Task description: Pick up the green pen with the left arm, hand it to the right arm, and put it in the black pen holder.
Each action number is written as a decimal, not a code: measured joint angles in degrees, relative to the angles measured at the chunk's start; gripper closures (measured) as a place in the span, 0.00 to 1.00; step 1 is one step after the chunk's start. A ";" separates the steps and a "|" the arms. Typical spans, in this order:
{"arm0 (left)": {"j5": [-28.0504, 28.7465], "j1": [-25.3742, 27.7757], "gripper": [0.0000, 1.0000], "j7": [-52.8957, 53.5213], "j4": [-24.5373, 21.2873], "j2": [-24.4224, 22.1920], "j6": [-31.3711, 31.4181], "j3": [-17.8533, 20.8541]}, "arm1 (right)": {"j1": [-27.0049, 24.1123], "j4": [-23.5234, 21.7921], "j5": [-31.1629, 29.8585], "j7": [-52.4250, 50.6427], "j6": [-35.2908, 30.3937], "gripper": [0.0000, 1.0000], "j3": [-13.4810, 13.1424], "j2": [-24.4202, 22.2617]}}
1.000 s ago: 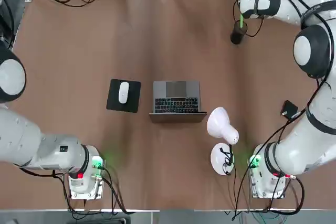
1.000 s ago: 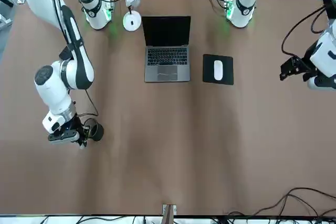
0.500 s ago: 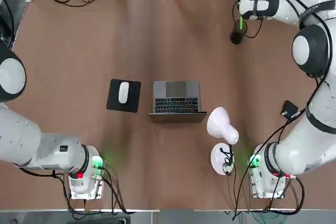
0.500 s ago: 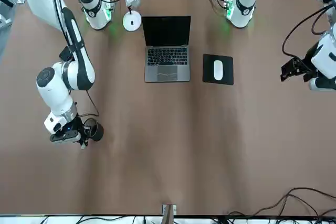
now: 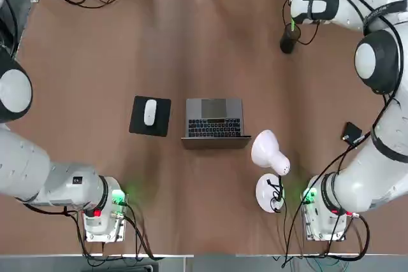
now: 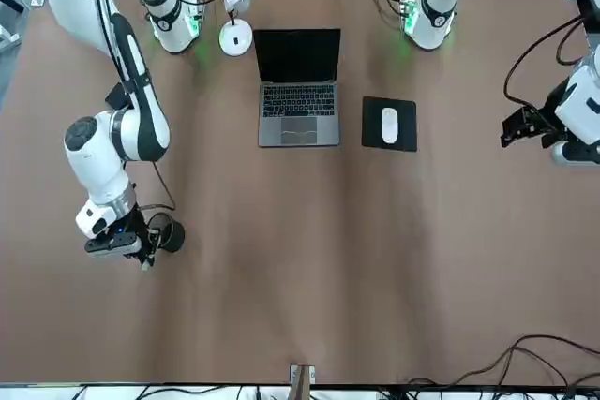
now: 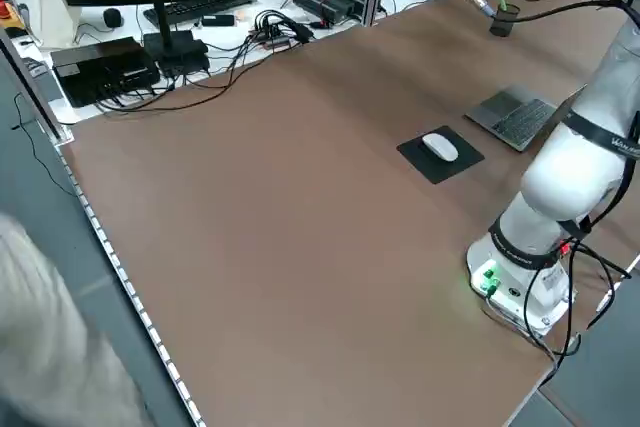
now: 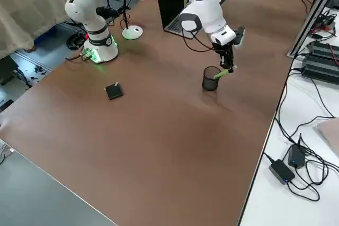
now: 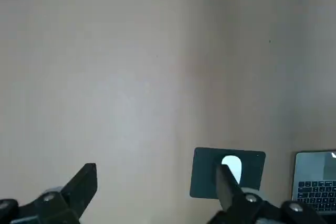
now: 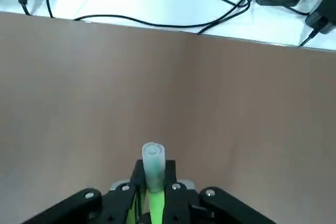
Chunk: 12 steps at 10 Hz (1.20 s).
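Your right arm's fingers (image 10: 153,195) clamp the green pen (image 8: 222,73), slanted with its lower end at the black cup's (image 8: 210,79) rim just below them. Next: lower and release. Your left fingers (image 9: 152,187) hang open, far away.

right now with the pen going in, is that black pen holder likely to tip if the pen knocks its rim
Possibly. The black pen holder looks small, empty and light, so a sideways nudge could shift or tip it. The right gripper holds the green pen tilted over its rim. Its flat base on the table should help.
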 joint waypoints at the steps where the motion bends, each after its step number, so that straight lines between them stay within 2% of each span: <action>1: 0.00 -0.10 0.00 0.03 0.01 0.05 0.00 -0.03 | -0.29 0.00 0.00 0.00 0.12 0.82 -0.04 0.00; 4: -1.76 -0.50 0.00 0.03 0.10 0.08 0.00 -0.18 | -0.90 -0.28 0.91 -0.72 -1.60 0.82 0.29 -0.30; 8: -2.16 -0.51 0.00 0.03 0.40 0.10 0.00 -0.18 | -2.62 -0.61 13.45 -18.58 -11.48 0.82 1.61 -4.10; 10: -2.17 -0.52 0.00 0.03 0.49 0.11 0.00 -0.19 | -2.64 -0.96 15.60 -22.17 -12.13 0.82 1.88 -4.64; 12: -2.17 -0.53 0.00 0.03 0.52 0.17 0.00 -0.23 | -2.69 -1.33 20.64 -29.27 -12.12 0.82 1.96 -4.63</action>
